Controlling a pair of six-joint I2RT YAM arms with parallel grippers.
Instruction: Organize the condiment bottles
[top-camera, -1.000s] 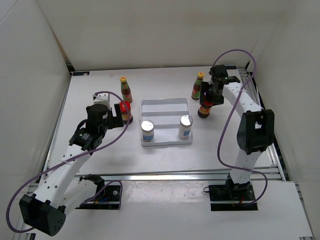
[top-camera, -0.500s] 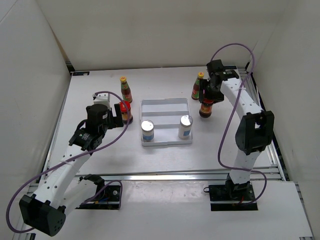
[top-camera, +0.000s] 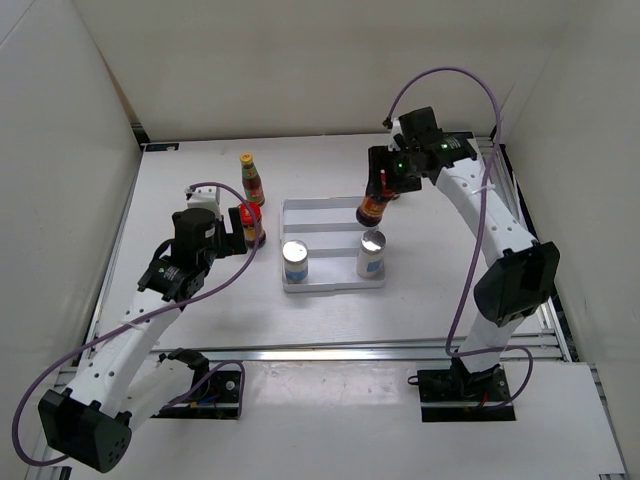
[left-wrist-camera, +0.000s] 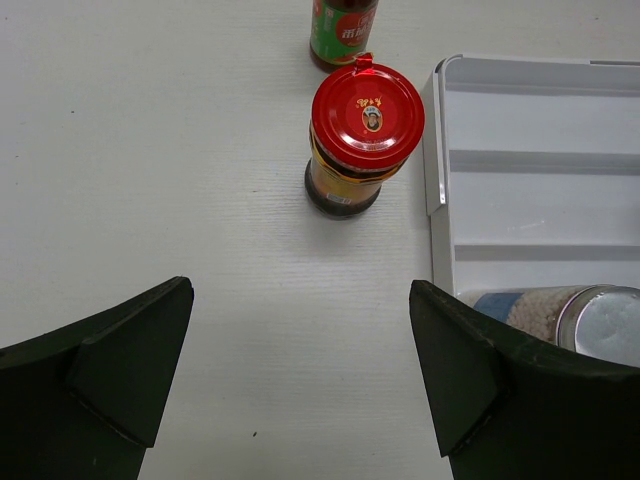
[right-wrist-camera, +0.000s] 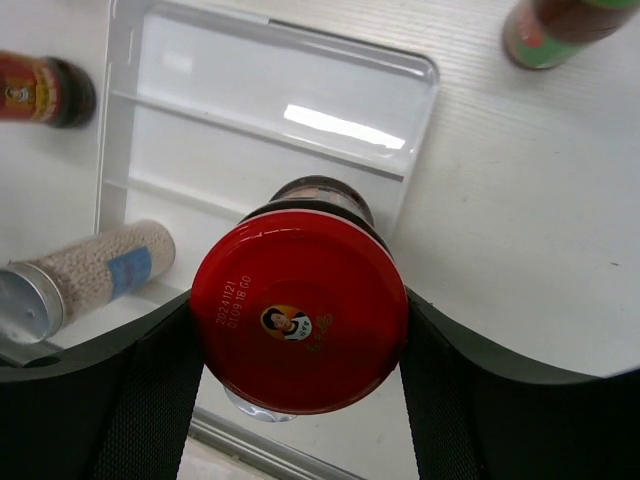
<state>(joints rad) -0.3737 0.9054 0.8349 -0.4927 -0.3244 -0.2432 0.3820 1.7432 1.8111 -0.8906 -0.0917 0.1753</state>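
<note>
Jar (right-wrist-camera: 300, 325), the dark red-lidded one, hangs in the air over the right side of the tray (top-camera: 330, 226). The right fingers (right-wrist-camera: 455, 400) are clenched on it, one on either side just under the lid. You are in the carry-and-place step for this jar: it is lifted off the surface (top-camera: 200, 300) and not yet set down.

From the right wrist view its base sits over the tray's ridged strips behind the right-hand shaker. Which strip lies under it you cannot tell for sure. Both shakers (top-camera: 295, 260) stand in the near strip, so the next move likely calls for a straight lowering into a free strip behind them. Keep the jar upright and clear of the right shaker's top, then let go only once the base rests flat between the ridges.

The left fingers (left-wrist-camera: 110, 385) are spread wide and hold nothing. The second jar (left-wrist-camera: 362, 130) stands on the surface ahead of their tips, not between them, just beside the tray's left rim. A slim bottle (left-wrist-camera: 342, 30) stands right behind it, so an advance to grasp needs care.
</note>
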